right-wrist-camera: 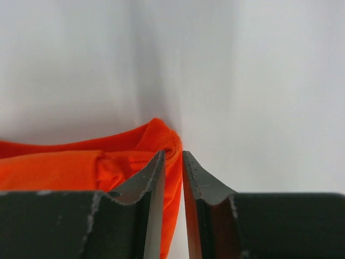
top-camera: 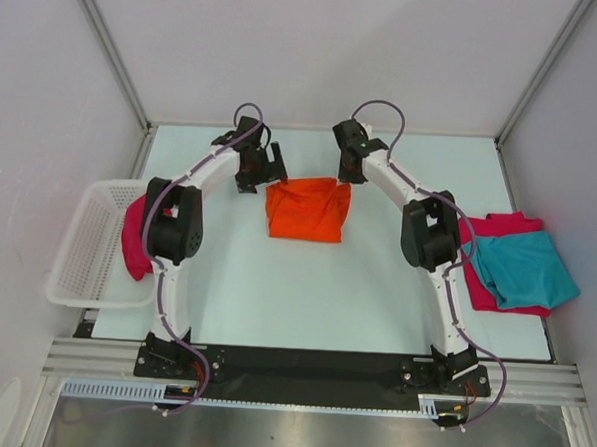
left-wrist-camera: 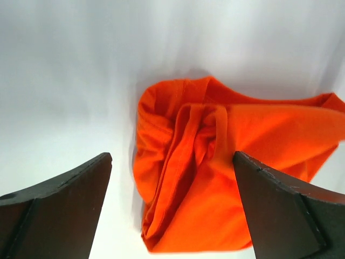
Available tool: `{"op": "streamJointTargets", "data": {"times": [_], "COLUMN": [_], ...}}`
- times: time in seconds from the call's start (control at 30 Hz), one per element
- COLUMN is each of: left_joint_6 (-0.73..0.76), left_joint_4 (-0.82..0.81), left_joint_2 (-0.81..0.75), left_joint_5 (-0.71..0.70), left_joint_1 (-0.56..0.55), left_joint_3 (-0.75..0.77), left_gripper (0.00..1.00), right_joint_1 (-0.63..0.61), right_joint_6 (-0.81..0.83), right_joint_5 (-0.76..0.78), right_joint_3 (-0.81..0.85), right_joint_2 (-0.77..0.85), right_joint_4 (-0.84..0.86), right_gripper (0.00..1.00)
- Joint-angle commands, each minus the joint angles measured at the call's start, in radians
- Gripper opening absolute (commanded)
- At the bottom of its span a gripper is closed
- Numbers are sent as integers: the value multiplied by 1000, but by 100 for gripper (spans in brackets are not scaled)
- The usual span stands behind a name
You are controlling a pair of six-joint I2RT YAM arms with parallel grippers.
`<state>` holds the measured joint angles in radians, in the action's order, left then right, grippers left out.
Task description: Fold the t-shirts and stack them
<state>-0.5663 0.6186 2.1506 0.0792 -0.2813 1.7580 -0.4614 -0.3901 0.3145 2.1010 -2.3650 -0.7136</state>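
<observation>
while both arms reach fwd from the near edge, the closest things sit at the sides of the table [top-camera: 304, 304]. at 9 o'clock is a white mesh basket [top-camera: 81, 257] w/ a crimson tee [top-camera: 134, 240] at its table-side rim, partly hidden by the left arm. at 3 o'clock a teal tee [top-camera: 524, 270] lies on top of a second crimson tee [top-camera: 501, 226].

farther out, approx 12 o'clock from table centre, the orange tee [top-camera: 306, 212] lies bunched in a rough rectangle. the left gripper [left-wrist-camera: 172, 156] hovers by the tee's 10 o'clock corner, jaws spread wide, gripping nothing. the right gripper [right-wrist-camera: 172, 154] is at its 1 o'clock corner, jaws parted just a sliver w/ the cloth corner right at the tips; can't tell if any cloth is caught.
</observation>
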Motion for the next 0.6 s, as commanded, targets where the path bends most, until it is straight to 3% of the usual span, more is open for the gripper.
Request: {"op": "streamJointTargets", "data": {"times": [0.0, 0.3, 0.57], "left_joint_6": [19, 13, 6], "left_joint_4": [1, -29, -68], "left_joint_2": [-127, -274, -345], "left_joint_5": [-19, -24, -4], "left_joint_1": [-4, -25, -56], "left_joint_3": [-38, -143, -279], "left_gripper": [100, 100, 100], "right_joint_1": [-42, -167, -174], "right_joint_6": [20, 7, -29], "right_joint_5": [14, 3, -63], "right_joint_3": [42, 8, 17], "right_joint_2": [137, 216, 121], "right_joint_4": [20, 0, 9], "right_gripper": [24, 27, 25]}}
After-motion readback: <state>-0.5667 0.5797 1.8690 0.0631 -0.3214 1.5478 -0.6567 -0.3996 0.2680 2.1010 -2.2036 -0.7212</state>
